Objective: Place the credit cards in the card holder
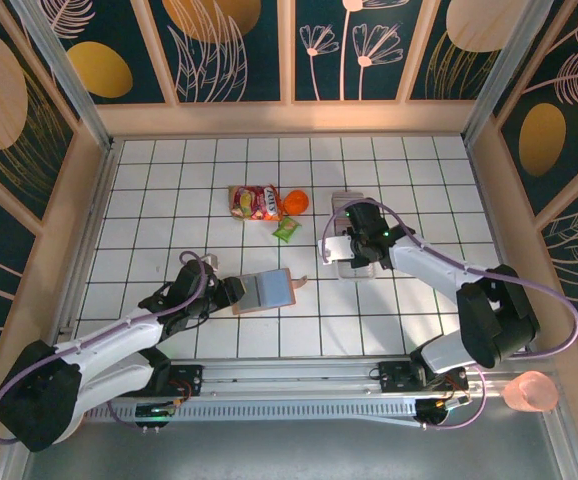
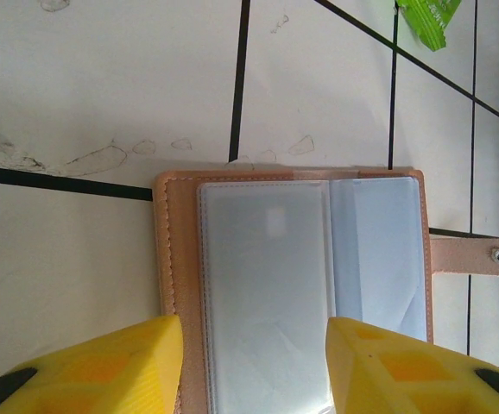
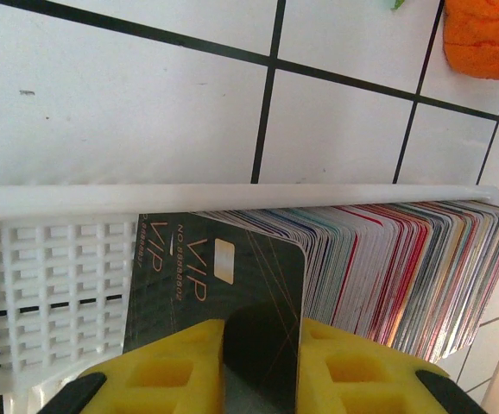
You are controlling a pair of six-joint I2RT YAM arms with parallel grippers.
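Observation:
The salmon-pink card holder lies open and flat on the tiled table, its grey pockets facing up and its snap tab sticking out to one side. My left gripper hovers at its left edge, open, with one yellow finger to each side of one pocket page. The credit cards stand as a dense striped row in a white tray. A black VIP card leans at the front of the row. My right gripper stands narrowly open just over it, above the tray.
A red snack packet, an orange object and a green packet lie behind the card holder, left of the tray. Wooden walls ring the table. A pink cup sits outside the rail at the near right.

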